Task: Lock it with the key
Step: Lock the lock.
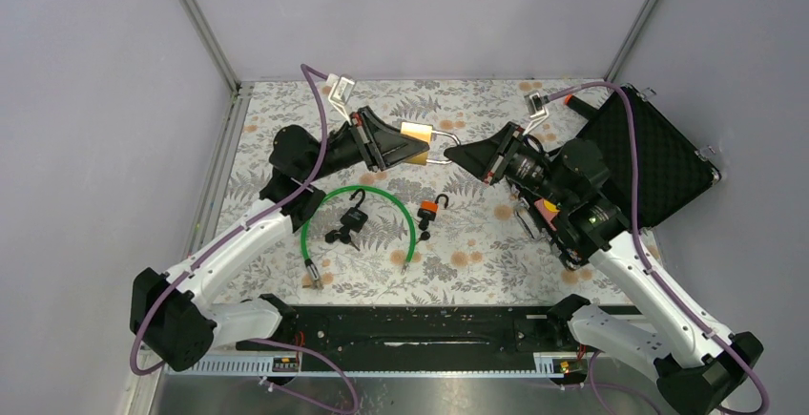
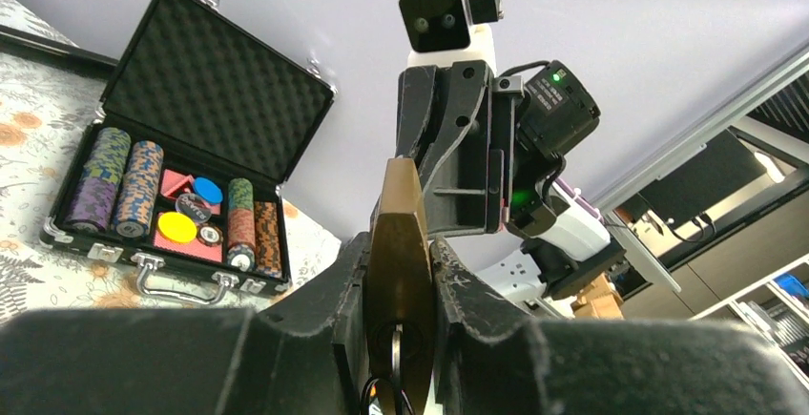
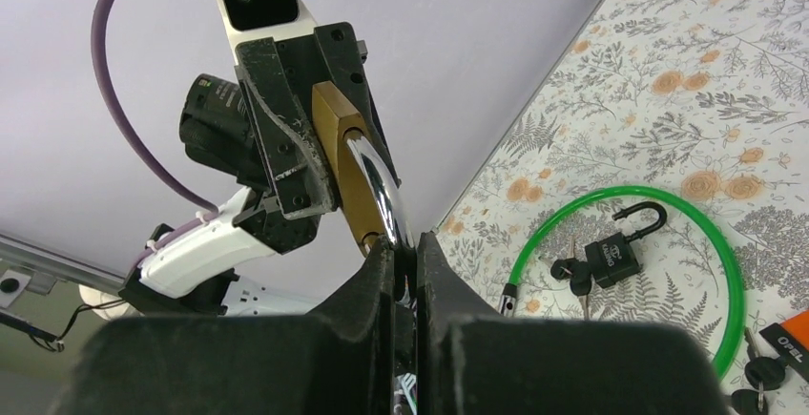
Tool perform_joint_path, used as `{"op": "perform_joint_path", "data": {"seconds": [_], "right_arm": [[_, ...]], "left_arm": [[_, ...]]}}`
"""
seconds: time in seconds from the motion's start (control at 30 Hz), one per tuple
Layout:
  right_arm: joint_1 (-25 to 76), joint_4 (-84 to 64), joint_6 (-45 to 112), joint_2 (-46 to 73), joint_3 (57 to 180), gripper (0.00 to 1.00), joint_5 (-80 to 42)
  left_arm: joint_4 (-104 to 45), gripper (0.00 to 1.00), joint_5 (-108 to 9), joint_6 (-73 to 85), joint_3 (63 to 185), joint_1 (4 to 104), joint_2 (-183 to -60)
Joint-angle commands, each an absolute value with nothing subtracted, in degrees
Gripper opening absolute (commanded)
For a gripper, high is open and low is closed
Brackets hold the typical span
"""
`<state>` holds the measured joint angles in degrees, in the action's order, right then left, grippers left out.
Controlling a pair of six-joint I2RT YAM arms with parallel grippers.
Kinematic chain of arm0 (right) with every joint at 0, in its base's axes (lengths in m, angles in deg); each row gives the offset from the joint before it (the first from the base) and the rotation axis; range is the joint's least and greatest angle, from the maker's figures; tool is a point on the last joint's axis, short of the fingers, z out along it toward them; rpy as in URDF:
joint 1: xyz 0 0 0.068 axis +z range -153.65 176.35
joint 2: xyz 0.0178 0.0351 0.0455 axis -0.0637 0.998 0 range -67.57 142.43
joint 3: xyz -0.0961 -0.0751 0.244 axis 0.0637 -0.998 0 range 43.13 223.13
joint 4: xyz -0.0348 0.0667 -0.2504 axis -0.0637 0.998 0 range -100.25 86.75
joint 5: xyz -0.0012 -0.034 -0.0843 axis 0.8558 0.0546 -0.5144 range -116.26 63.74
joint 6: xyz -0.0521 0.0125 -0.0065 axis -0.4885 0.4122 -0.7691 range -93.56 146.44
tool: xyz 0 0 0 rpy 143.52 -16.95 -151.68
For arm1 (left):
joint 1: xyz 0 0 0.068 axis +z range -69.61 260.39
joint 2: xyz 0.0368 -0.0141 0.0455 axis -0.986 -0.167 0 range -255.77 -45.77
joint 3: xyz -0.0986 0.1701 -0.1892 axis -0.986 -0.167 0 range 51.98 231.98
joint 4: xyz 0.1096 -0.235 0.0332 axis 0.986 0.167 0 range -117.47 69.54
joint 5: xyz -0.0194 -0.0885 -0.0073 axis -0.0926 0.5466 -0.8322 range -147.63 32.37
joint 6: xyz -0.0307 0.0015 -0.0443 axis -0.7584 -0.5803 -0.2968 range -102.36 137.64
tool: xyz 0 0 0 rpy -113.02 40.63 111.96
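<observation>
A brass padlock (image 1: 418,135) hangs in the air over the back middle of the table. My left gripper (image 1: 393,145) is shut on its body; in the left wrist view the brass body (image 2: 400,215) sits clamped between both fingers. A key (image 2: 395,350) stands in the keyhole on its underside, with a wire ring hanging below. My right gripper (image 1: 454,155) meets the padlock from the right. In the right wrist view its fingers (image 3: 377,277) are shut on the chrome shackle (image 3: 374,181), which runs down from the brass body (image 3: 339,153) into the narrow gap.
On the floral table (image 1: 496,243) lie a green cable loop (image 1: 315,219), a black padlock with keys (image 1: 351,218) inside it, and a small orange-tagged padlock (image 1: 428,209). An open black case of poker chips (image 1: 649,162) sits at the right edge.
</observation>
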<state>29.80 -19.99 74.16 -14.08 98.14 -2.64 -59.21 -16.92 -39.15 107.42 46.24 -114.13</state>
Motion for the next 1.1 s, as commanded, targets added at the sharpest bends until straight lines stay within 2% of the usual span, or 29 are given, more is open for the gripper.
{"op": "perform_joint_path", "data": {"seconds": [0.0,0.37,0.53,0.67,0.73,0.93,1.07], "right_arm": [[34.4,-38.7,81.8,-10.6,98.8,0.00,4.0],[34.4,-37.7,80.4,-10.6,98.4,0.00,3.1],[32.3,-27.8,75.0,-13.7,98.4,0.00,0.0],[28.2,-26.6,74.4,-15.6,96.2,0.00,2.5],[27.0,-26.6,73.6,-16.2,95.7,0.00,4.2],[26.7,-26.5,70.8,-17.4,96.1,0.00,6.4],[26.6,-26.1,71.0,-17.5,96.9,0.00,6.5]], "left_arm": [[-56.6,0.00,-12.2,-36.8,105.2,36.6,-118.8],[-55.0,0.00,-13.6,-34.2,105.5,35.0,-120.5],[-45.8,0.00,-13.8,-28.5,109.9,38.1,-117.4],[-38.9,0.00,-12.0,-24.3,112.5,41.9,-114.4],[-36.7,0.04,-10.7,-22.7,113.3,43.0,-113.3],[-35.3,0.30,-7.2,-21.1,114.0,44.3,-111.6],[-37.0,0.33,-5.9,-23.9,113.2,45.1,-111.3]]}}
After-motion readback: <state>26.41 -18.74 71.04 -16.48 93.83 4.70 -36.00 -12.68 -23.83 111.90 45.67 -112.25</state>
